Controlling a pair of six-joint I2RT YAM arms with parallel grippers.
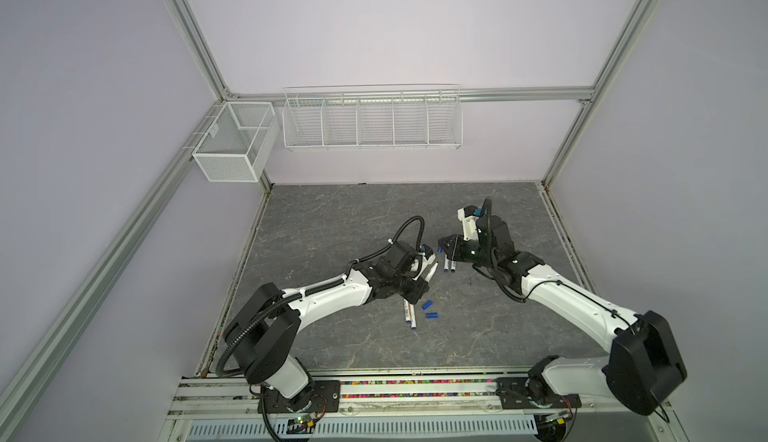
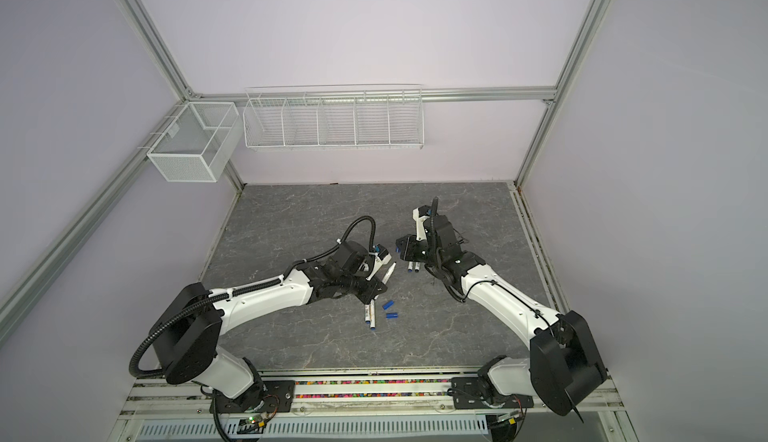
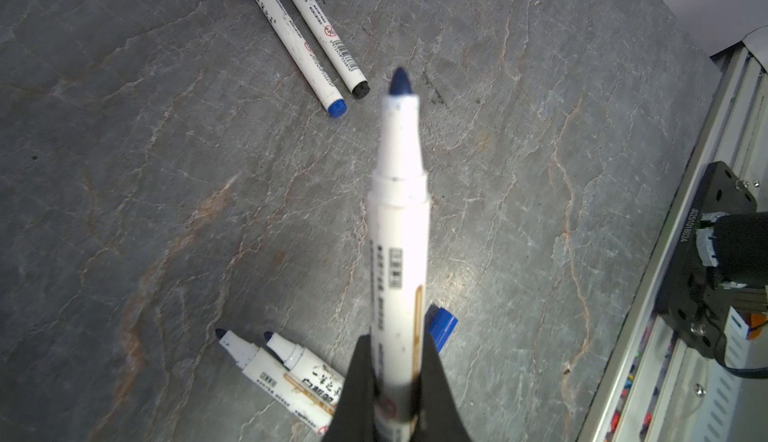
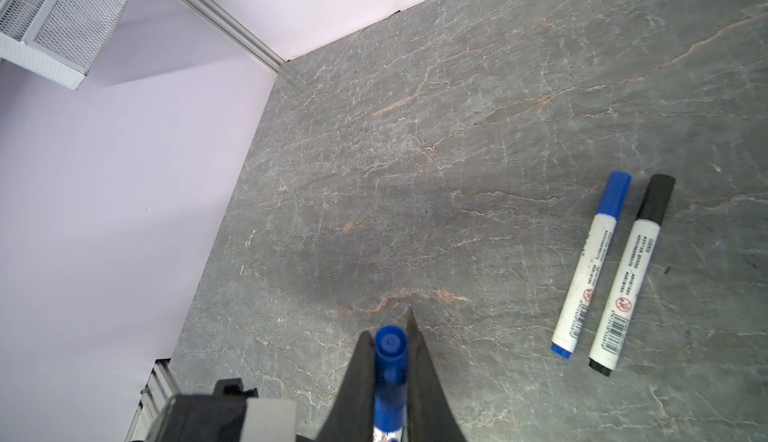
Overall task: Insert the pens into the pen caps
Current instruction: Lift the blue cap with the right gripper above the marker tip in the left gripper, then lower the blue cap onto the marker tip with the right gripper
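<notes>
arms [image 1: 332,298]: white shells, black joints | cables [image 1: 411,222]: black corrugated conduit, white zip ties | bases [image 1: 328,392]: black plates

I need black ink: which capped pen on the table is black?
The black-capped pen, black at both ends; its neighbour, nearer the right claw, is blue there.

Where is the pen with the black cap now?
The black-capped pen lies flat on the grey table, side by side with the blue-capped pen, just right of centre in both top views, close to the right gripper.
</notes>
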